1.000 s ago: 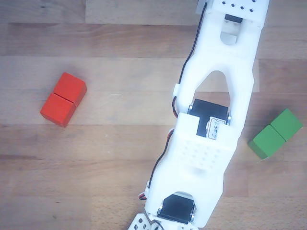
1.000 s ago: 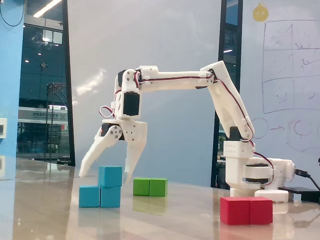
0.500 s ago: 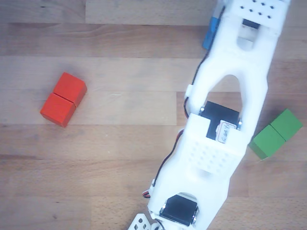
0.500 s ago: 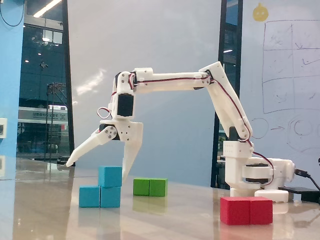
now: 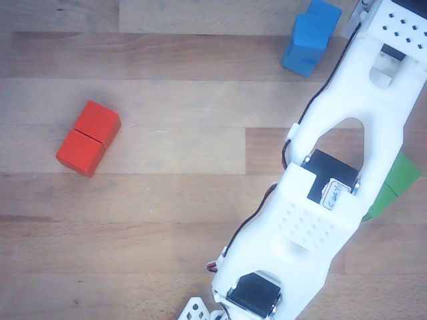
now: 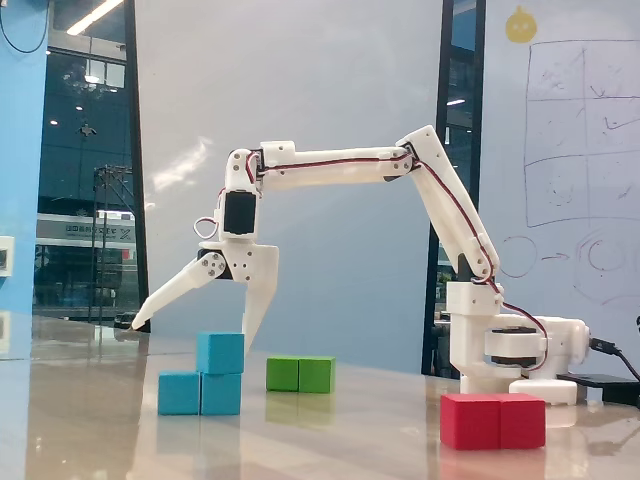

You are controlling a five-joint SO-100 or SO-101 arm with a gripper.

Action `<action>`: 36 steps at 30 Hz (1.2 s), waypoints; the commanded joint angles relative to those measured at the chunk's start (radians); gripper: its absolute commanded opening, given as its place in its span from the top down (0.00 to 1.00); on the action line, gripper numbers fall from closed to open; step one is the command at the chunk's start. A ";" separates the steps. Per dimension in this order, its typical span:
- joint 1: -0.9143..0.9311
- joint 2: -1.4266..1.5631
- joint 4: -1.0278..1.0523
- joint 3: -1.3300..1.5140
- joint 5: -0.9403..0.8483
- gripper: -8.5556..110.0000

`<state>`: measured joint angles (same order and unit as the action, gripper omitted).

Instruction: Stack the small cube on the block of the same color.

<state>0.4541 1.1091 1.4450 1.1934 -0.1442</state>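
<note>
Small cube (image 6: 220,352) sits stacked on blue block (image 6: 199,393); gripper (image 6: 190,322) hovers off to the side, fingers spread, task apparently finished.

The small cube (image 6: 220,352) and the block of the same color (image 6: 199,393) are light blue. The other blocks are red (image 5: 88,138) and green (image 6: 300,374), each with a dark middle seam. The arm (image 5: 327,193) is white with black motors, over a pale wood-grain bench (image 5: 167,220).

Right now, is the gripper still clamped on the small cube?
No. In the fixed view the gripper hangs wide open behind the small cube, which sits on the blue block.
</note>
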 commanded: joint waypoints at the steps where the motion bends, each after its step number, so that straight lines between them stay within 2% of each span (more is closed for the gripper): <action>1: 0.003 0.190 0.009 0.048 0.008 0.49; 12: -0.064 0.615 0.006 0.453 0.000 0.49; 22: -0.388 1.115 0.005 0.939 0.009 0.49; 25: -0.486 1.313 -0.058 1.088 0.011 0.51; 29: -0.532 1.545 -0.176 1.296 0.011 0.60; 36: -0.532 1.818 -0.301 1.548 0.009 0.87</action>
<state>-0.0690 2.7918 1.2118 2.6783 -0.1442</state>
